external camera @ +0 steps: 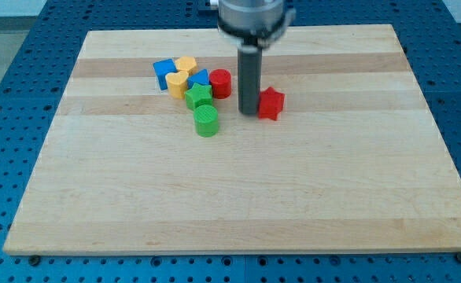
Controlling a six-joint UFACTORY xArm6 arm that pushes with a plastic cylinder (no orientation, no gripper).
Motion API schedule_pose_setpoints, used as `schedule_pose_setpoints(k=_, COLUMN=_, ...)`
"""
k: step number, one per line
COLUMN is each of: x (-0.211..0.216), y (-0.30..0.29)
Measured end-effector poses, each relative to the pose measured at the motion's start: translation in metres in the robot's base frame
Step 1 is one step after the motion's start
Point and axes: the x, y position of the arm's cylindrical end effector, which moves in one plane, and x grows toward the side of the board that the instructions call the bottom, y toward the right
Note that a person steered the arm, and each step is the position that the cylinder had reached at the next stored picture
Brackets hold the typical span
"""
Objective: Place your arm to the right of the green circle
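Note:
The green circle point(206, 121) is a short green cylinder lying on the wooden board point(238, 196), left of centre in the view's upper half. My tip point(248, 112) stands on the board to the circle's right and slightly above it, about one block's width away. A red star-like block point(271, 103) touches the rod's right side. A green star block point(199, 97) sits just above the circle.
A cluster lies at the view's upper left: a red cylinder point(220, 82), a blue triangle-like block point(200, 77), a yellow block point(178, 82), another yellow block point(186, 64) and a blue block point(164, 71). Blue perforated table surrounds the board.

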Motion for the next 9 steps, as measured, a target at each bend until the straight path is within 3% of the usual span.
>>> schedule_pose_setpoints(k=1, x=-0.075, y=-0.002)
schedule_pose_setpoints(k=2, x=-0.101, y=-0.004)
schedule_pose_setpoints(k=3, x=-0.099, y=0.001)
schedule_pose_setpoints(k=4, x=-0.089, y=0.06)
schedule_pose_setpoints(k=5, x=-0.003, y=0.108)
schedule_pose_setpoints(k=7, x=0.049, y=0.117)
schedule_pose_setpoints(k=8, x=0.108, y=0.115)
schedule_pose_setpoints(k=9, x=0.084, y=0.083)
